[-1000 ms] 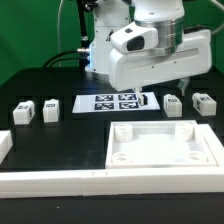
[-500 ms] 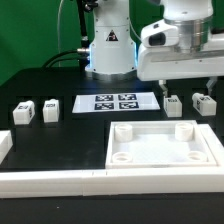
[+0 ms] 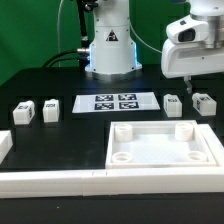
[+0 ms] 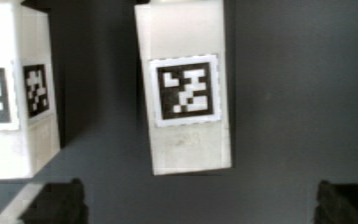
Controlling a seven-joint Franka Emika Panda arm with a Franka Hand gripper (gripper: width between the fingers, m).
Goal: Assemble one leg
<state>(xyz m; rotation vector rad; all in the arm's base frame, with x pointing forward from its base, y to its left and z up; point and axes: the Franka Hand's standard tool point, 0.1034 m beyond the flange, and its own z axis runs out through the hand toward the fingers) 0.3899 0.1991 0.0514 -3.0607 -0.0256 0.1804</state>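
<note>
We're seeing end effector (image 4: 197,205) released, fingers spread wide, hovering over leg (image 4: 190,92). Leg lying flat, tag up, near counter (image 3: 70,125) edge at exterior view's right, twin leg (image 4: 12,90) just beside. We're judging it light, rigid, smooth plastic; gripping across long sides, midway.

The light is bright and seems to come from above. The white tray piece (image 3: 165,168) shines so much that its edges wash out, and the tabletop (image 3: 60,135) looks very dark. A blue glow sits by the arm's base (image 3: 108,50). Up close, the leg (image 4: 190,90) looks grey and a little blurry. The gripper (image 4: 201,205) fingertips (image 4: 51,205) are dim smudges.
</note>
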